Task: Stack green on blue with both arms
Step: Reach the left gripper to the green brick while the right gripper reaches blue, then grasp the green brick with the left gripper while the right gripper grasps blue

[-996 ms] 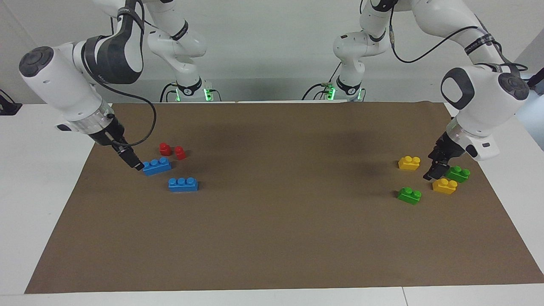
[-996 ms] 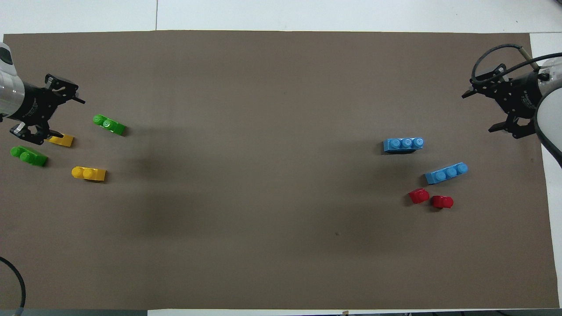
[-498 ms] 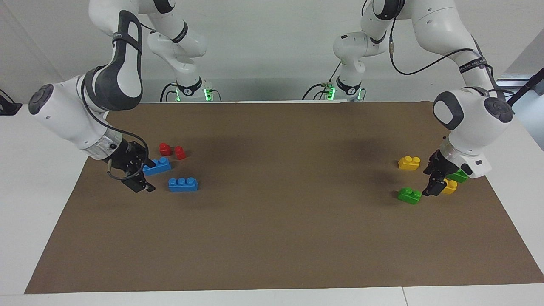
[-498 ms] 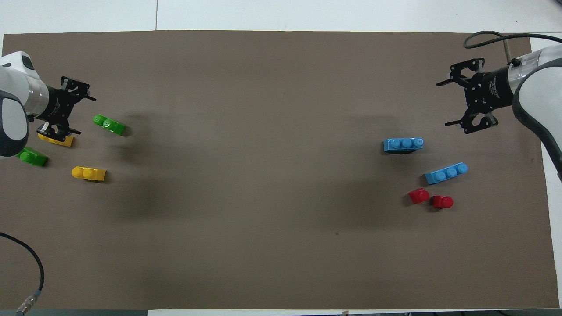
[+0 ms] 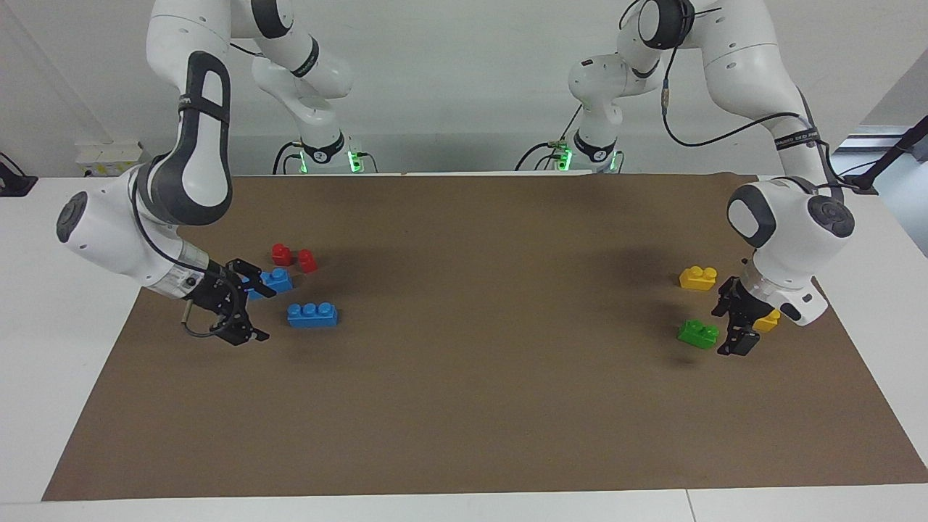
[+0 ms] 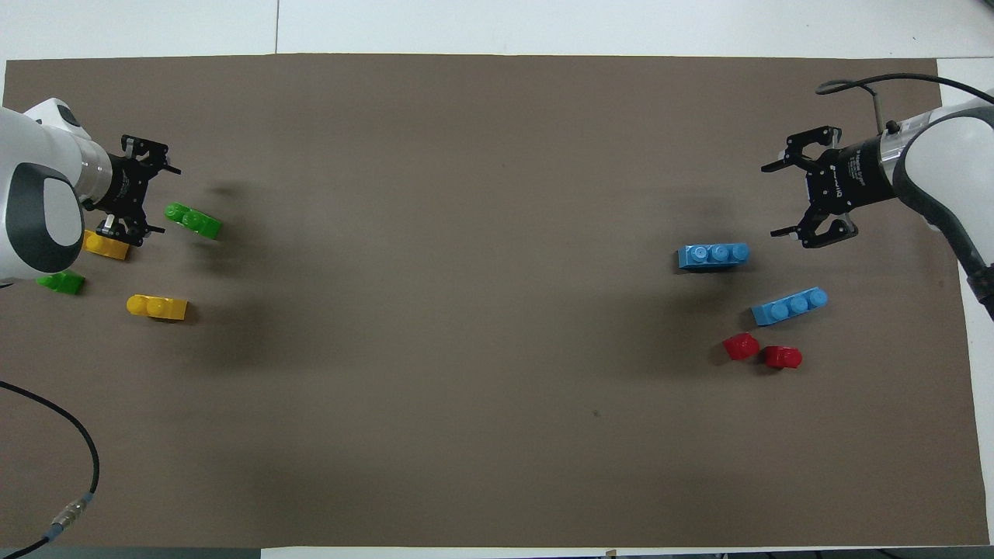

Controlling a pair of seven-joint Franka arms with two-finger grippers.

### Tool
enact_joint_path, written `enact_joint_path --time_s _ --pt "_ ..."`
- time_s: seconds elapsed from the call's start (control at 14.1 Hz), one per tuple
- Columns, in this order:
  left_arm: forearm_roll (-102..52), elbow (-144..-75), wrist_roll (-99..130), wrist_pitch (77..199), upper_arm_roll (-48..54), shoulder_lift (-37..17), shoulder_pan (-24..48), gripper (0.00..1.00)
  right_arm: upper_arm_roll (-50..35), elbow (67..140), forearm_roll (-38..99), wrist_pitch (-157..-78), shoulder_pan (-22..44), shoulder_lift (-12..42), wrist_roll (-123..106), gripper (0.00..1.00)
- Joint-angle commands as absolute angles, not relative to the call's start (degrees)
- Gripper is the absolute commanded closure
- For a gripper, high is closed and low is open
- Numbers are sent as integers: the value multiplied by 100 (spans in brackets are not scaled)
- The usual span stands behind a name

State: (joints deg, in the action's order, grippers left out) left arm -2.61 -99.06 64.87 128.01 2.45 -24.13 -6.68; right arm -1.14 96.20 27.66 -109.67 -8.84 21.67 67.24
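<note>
Green brick (image 6: 192,220), the one I mean to lift, lies untouched at the upper left of the overhead frame. My two white arms have both swung in over the brown mat (image 6: 466,310) during the last second. My right pincer (image 6: 776,200), open and spread wide, has come down from farther right and now hangs at the upper right, just beside the other blue brick (image 6: 713,255), not yet around it. My left pincer (image 6: 159,198), also open, has come down from higher up and sits low just beside the green one, holding nothing. I judge both targets chosen, with the grasps next. The second green brick (image 6: 60,282) shows half-hidden under my left arm.
</note>
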Motion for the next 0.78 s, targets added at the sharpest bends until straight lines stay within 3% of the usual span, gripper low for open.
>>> enact_joint_path --time_s 0.0,0.57,0.64,0.71 --pt "-255 -9967 6644 12964 229 -2522 -615 0 -167 9799 2892 -10943 -906 2162 6470 2" --pt "-46 -10397 6627 13342 229 -2461 -615 1 -167 10300 3067 -11161 -896 2215 5995 2" --pt "8 -10397 6627 13342 229 -2461 -615 9 -167 10379 3067 -11214 -896 2189 5994 2" --pt "9 -10389 6618 13342 229 -2461 -615 29 -167 10458 3076 -11250 -896 2171 5985 2"
